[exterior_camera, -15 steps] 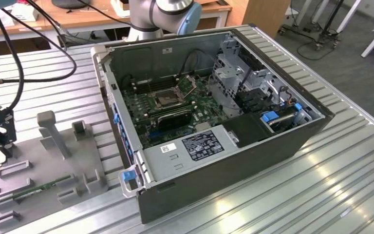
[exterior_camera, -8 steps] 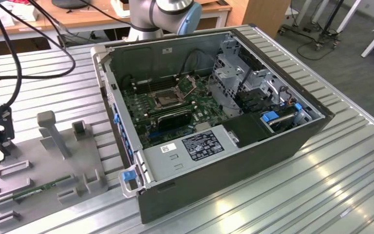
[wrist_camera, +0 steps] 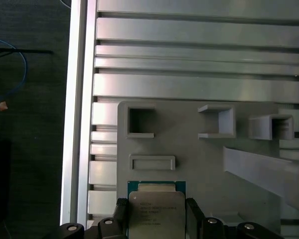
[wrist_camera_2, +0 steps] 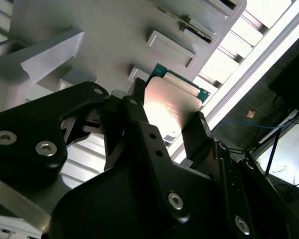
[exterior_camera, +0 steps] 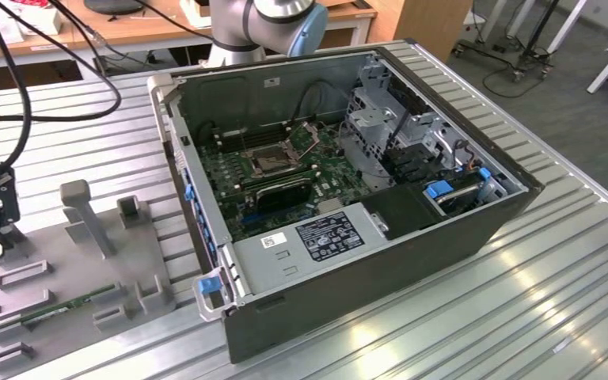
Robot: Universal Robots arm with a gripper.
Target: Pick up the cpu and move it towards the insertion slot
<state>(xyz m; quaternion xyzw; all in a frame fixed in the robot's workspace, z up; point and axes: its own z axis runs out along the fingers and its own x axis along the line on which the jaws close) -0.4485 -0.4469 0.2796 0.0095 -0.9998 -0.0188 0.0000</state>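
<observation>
Silvery-beige and flat, the cpu (wrist_camera: 155, 215) lies metal face up in the tool (wrist_camera: 156, 204), clamped at two opposite edges above the grey fixture (wrist_camera: 204, 164). This looks like the pick-up stage. The insertion slot (exterior_camera: 265, 161) sits well apart inside the open case (exterior_camera: 389, 261), which calls for a level carry. Being square, the chip has no long axis.

This is a robotics laboratory inside an office-like room. A silver robot arm with a blue joint cap (exterior_camera: 267, 20) stands at a ribbed aluminium profile table (exterior_camera: 557, 261). On the table, an open dark grey computer case (exterior_camera: 389, 269) lies beside a grey plastic fixture plate with upright holders (exterior_camera: 82, 261). The black gripper (wrist_camera_2: 168, 105) clasps a small square silvery-beige cpu (wrist_camera: 156, 216). Behind the table there are a wooden desk (exterior_camera: 156, 32) and black wheeled stands (exterior_camera: 499, 57) on a grey carpet floor (exterior_camera: 579, 111).
</observation>
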